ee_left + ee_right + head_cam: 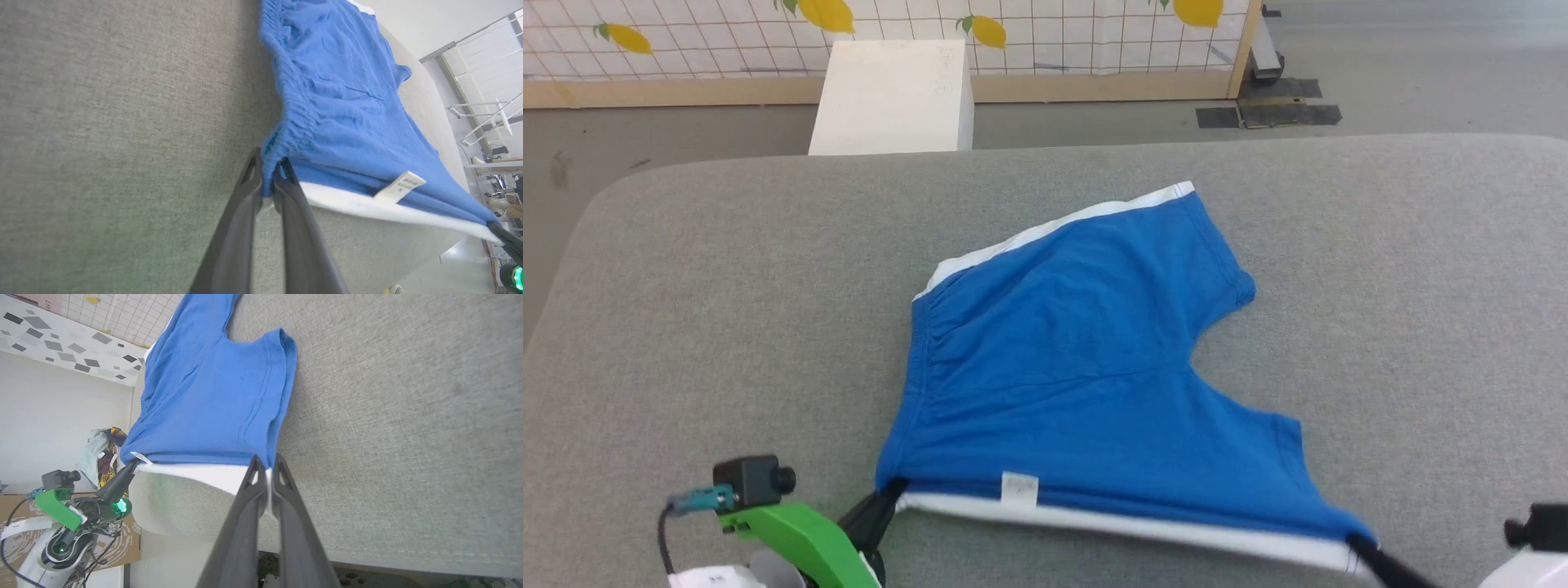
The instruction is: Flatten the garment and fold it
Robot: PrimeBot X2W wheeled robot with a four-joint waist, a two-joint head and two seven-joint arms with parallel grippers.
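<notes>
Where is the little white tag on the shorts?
Head view: the white tag sits on the shorts' near edge, closer to the left pincer.

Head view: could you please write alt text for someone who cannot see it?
Blue shorts with white trim lie spread on a grey fabric-covered table, their near edge pinched at each corner by the left gripper and right gripper.
</notes>
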